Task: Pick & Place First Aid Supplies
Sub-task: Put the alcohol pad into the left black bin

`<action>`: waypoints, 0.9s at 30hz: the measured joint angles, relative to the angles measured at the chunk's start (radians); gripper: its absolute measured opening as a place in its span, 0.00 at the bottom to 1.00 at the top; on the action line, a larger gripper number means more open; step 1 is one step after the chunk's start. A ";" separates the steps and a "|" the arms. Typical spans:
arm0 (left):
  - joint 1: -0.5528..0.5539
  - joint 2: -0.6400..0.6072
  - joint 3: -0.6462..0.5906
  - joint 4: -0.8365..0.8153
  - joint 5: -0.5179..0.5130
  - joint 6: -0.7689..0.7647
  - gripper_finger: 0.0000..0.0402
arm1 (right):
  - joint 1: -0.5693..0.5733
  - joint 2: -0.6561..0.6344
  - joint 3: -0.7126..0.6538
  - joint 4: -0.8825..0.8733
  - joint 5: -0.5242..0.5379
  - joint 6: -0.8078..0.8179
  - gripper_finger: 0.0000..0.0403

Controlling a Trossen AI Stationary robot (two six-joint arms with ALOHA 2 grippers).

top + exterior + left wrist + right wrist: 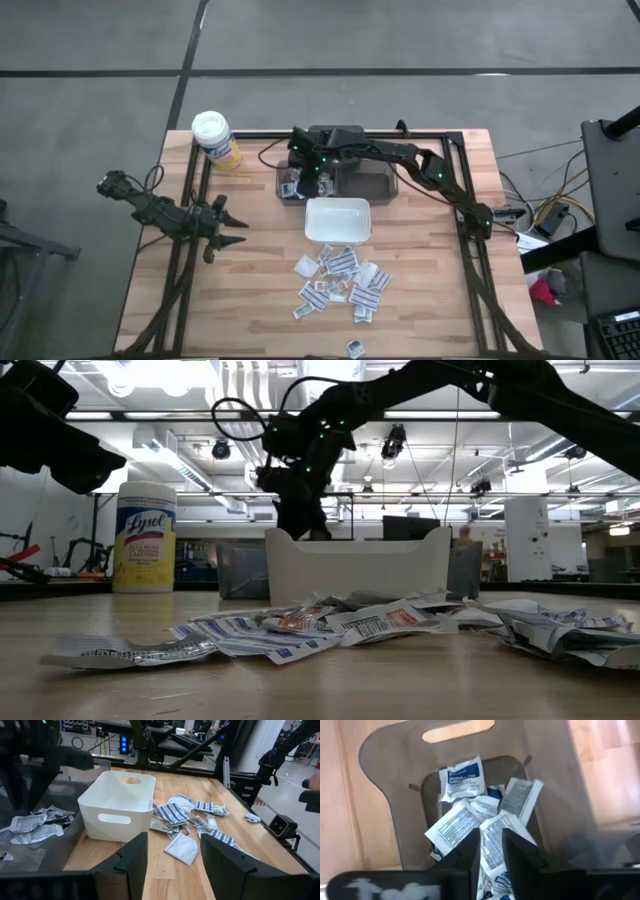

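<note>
1. The left gripper (232,228) waits over the table's left side, fingers spread apart and holding nothing; through them its wrist view looks across at the white dish (120,802) and the packets beyond it.
2. A yellow canister (215,139) with a white lid stands at the back left corner of the table (420,300).
3. Right of the canister sits a grey bin (368,181), touching or just behind the white dish. The right arm reaches across it from the right, and the right gripper (309,181) hangs over the bin's left end.
4. In the right wrist view several packets (462,822) lie piled in the bin, and the fingers (520,855) stand slightly parted; a packet shows in the gap between them, but whether it is gripped or lying below I cannot tell.
5. The white dish sits at the table's middle, just in front of the bin.
6. The loose pile (340,282) of packets lies on the wood in front of the dish, with one stray packet (355,348) near the front edge.
</note>
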 joint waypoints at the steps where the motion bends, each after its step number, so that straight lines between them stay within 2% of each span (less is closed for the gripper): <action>1: 0.000 0.000 0.000 0.000 0.000 0.000 0.44 | 0.000 0.000 0.010 -0.009 0.003 -0.002 0.22; 4: 0.000 0.000 0.000 0.000 0.000 0.000 0.44 | 0.000 0.000 0.053 -0.064 -0.004 -0.006 0.25; 8: 0.000 0.000 0.000 0.000 0.000 0.000 0.44 | 0.008 -0.010 0.137 -0.213 -0.083 -0.017 0.28; 12: 0.000 0.000 0.000 0.000 0.000 0.000 0.44 | 0.046 -0.039 0.182 -0.331 -0.103 -0.013 0.29; 18: 0.000 0.002 0.000 0.000 0.000 0.000 0.44 | 0.153 -0.123 0.178 -0.399 -0.103 0.032 0.26; 27: 0.000 0.004 0.000 0.000 0.001 0.002 0.44 | 0.357 -0.201 0.178 -0.409 -0.096 0.257 0.21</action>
